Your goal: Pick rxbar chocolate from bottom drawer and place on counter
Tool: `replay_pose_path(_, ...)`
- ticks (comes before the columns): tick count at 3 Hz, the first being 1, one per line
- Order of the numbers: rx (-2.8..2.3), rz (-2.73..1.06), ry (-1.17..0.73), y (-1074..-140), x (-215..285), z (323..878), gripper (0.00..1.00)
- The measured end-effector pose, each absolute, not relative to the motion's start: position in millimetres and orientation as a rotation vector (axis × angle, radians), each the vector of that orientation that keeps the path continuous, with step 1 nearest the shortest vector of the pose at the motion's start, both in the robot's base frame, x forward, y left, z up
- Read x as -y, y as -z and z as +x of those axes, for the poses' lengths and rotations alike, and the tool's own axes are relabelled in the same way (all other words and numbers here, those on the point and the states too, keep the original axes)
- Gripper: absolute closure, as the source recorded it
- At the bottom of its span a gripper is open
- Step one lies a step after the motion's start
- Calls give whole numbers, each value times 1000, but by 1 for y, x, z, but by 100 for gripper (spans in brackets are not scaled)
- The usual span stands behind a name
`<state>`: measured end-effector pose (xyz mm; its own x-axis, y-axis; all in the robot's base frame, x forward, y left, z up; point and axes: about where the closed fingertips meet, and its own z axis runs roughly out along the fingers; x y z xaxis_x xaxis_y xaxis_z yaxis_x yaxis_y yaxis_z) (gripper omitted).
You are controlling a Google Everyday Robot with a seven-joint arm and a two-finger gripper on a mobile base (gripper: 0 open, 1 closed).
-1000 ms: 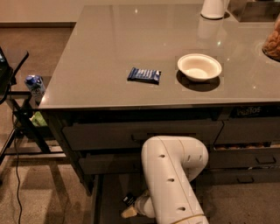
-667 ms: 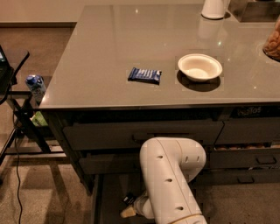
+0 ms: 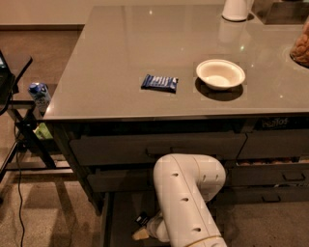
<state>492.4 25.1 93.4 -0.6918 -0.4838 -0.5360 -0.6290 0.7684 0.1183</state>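
The bottom drawer (image 3: 120,212) is pulled open under the counter (image 3: 116,53), and its dark inside shows left of my arm. My white arm (image 3: 186,193) reaches down into it. My gripper (image 3: 143,227) is low in the drawer, mostly hidden behind the wrist. A small black piece with white print (image 3: 141,219), apparently the rxbar chocolate, lies right at the gripper. I cannot tell whether it is held.
A blue-wrapped bar (image 3: 160,82) and a white bowl (image 3: 220,74) lie on the counter. A white vessel (image 3: 235,9) stands at the back and a snack jar (image 3: 301,46) at the right edge. A blue can (image 3: 39,94) on a black stand is to the left.
My arm has shifted very slightly to the left over the drawer. Nothing on the counter has moved.
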Motion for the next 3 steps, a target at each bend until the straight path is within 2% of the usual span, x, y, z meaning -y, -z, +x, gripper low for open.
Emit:
replay_pose_path(1, -2478, -836, -404, -93, -25, 492, 19)
replay_pose_path(3, -2478, -836, -404, -93, -25, 492, 66)
